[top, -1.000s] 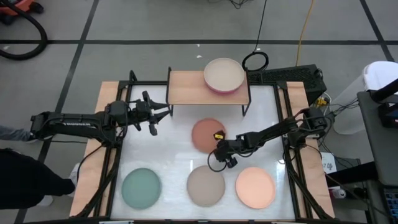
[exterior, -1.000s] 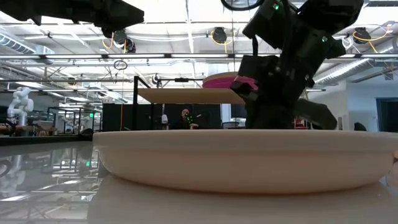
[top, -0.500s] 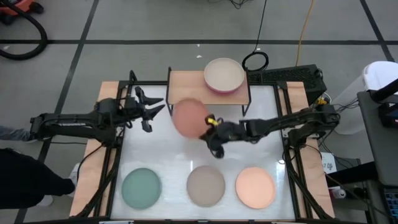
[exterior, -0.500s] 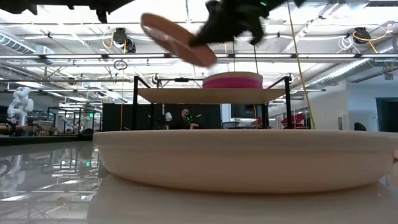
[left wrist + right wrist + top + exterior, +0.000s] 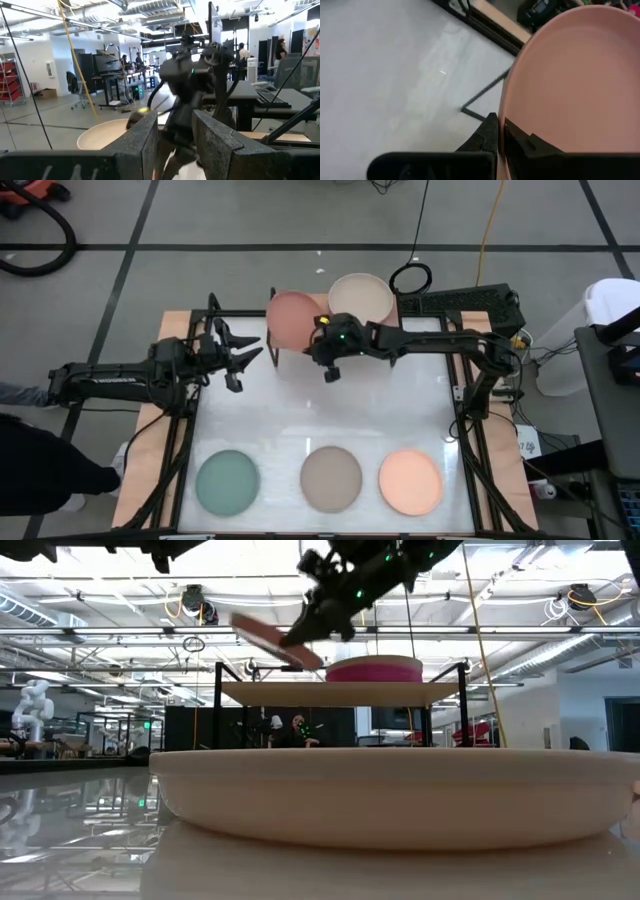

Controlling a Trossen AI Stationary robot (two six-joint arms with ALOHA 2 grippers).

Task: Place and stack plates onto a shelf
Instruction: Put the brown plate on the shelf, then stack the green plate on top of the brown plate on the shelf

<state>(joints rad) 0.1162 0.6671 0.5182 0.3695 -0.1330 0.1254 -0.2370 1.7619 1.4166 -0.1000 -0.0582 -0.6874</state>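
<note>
My right gripper (image 5: 320, 335) is shut on a terracotta plate (image 5: 293, 318), which hangs tilted in the air over the left half of the shelf (image 5: 312, 330); the low view shows this plate (image 5: 275, 640) above the board (image 5: 300, 692). On the shelf's right half a beige plate (image 5: 360, 298) lies on a magenta one (image 5: 375, 670). Teal (image 5: 227, 482), taupe (image 5: 331, 478) and peach (image 5: 410, 480) plates lie flat along the table's near side. My left gripper (image 5: 248, 360) is open, left of the shelf, above the table. My right gripper pinches the terracotta plate's rim (image 5: 504, 131) between its two fingers, one finger (image 5: 487, 134) on the underside and one (image 5: 525, 142) on the inner face. It comes from the table's right side, slanting down. The plate is lifted clear and tilted.
The taupe plate (image 5: 400, 790) fills the foreground of the low view. The shelf's thin black legs (image 5: 274, 350) stand at the table's far side. The table's wooden edges (image 5: 160, 410) run along left and right. Bare white table top (image 5: 330, 405) lies between shelf and near plates.
My right gripper has lifted the terracotta plate off the middle of the table and carried it up, toward the far edge and leftward, to above the shelf's left half, tipping it on the way. My left gripper has drawn slightly back toward the left.
</note>
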